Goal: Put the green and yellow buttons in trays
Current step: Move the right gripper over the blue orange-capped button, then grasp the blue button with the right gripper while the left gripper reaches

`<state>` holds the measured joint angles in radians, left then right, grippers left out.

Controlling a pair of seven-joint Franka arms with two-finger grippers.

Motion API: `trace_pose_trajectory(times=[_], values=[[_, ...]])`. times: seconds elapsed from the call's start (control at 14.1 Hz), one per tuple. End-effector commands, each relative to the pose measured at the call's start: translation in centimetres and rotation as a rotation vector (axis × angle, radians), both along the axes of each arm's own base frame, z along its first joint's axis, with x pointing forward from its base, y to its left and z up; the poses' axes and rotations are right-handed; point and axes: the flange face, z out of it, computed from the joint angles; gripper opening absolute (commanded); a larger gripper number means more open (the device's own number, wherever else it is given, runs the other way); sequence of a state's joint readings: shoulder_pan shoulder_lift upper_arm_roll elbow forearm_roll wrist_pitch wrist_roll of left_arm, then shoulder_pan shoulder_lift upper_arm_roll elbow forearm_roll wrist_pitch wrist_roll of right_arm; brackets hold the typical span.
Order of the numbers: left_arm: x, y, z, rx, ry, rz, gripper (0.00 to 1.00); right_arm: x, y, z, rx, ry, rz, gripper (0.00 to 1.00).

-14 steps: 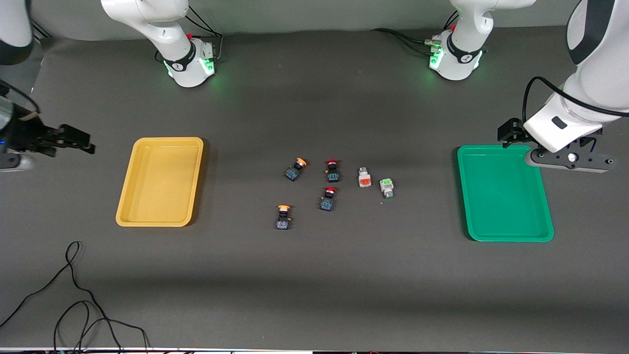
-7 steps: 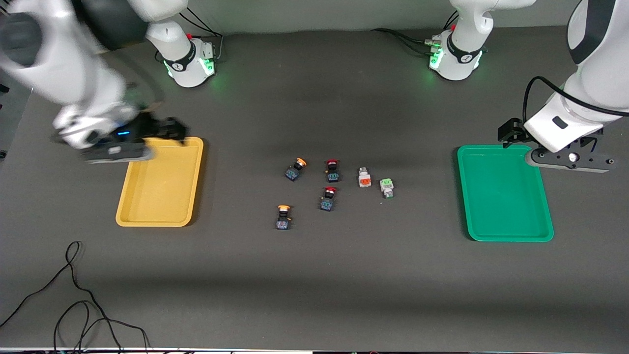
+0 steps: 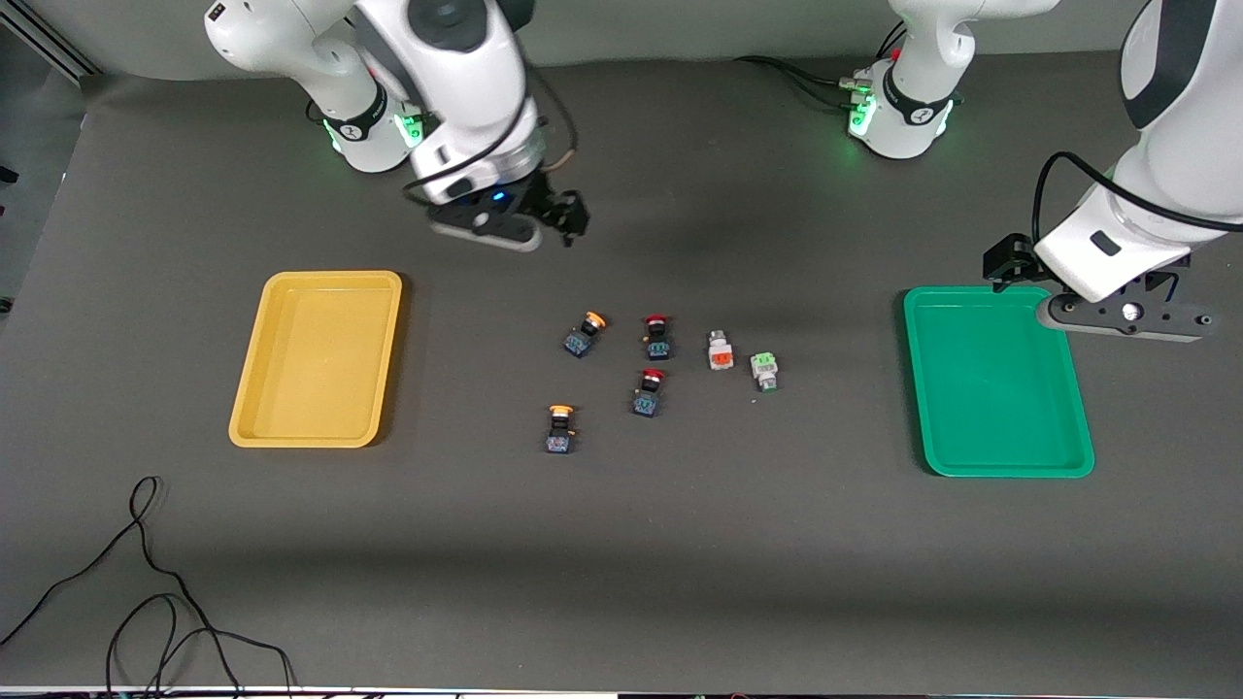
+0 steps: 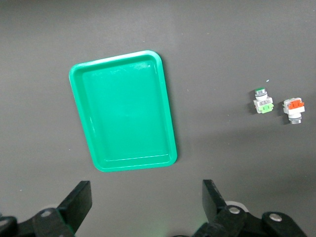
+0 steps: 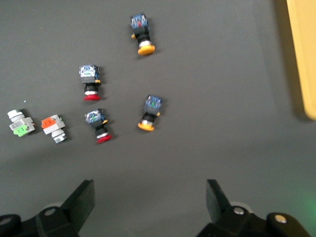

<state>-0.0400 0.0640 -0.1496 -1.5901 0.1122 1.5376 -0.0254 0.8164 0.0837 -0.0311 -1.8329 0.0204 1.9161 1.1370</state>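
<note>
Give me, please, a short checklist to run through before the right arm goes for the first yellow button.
1. Right gripper open, nothing in it: ok.
2. Right gripper above a yellow button: not ok; it is over bare table, with the button cluster nearer the front camera.
3. Yellow buttons apart from the red-capped buttons: ok.
4. Yellow tray holds nothing: ok.
5. Green tray holds nothing; green button lies on the table: ok.
6. Left gripper open, waiting by the green tray: ok.

Green tray (image 3: 1000, 456) and yellow tray (image 3: 254, 408): smooth glossy plastic. Table (image 3: 621, 563): matt dark grey, cloth-like cover. Buttons (image 3: 764, 369): plastic, slight sheen on caps.
</note>
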Motion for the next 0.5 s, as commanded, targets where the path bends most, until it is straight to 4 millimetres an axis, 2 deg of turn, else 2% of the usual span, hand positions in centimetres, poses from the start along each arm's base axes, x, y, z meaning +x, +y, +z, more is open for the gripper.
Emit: trace_pose_trajectory(times=[0.0,0.07,0.28,0.43], values=[[0.3,-0.6,-0.7,-0.062,0.037,0.031,1.00,0.3,-1.1,-1.0,-0.007,-0.001,-0.067,1.00],[0.7,-0.9,-1.4,-0.068,0.037,0.064,1.00,0.3,-1.4,-2.7,-0.005,-0.011,-0.069,1.00],[1.9,-3.5,-3.7,-0.118,0.041,0.115,1.00,-0.9,-2.9,-10.8,0.008,-0.077,-0.048,1.00],[2.3,-5.6,-4.7,-0.129,0.029,0.120,1.00,-0.6,-2.9,-16.0,0.022,-0.093,-0.058,1.00]])
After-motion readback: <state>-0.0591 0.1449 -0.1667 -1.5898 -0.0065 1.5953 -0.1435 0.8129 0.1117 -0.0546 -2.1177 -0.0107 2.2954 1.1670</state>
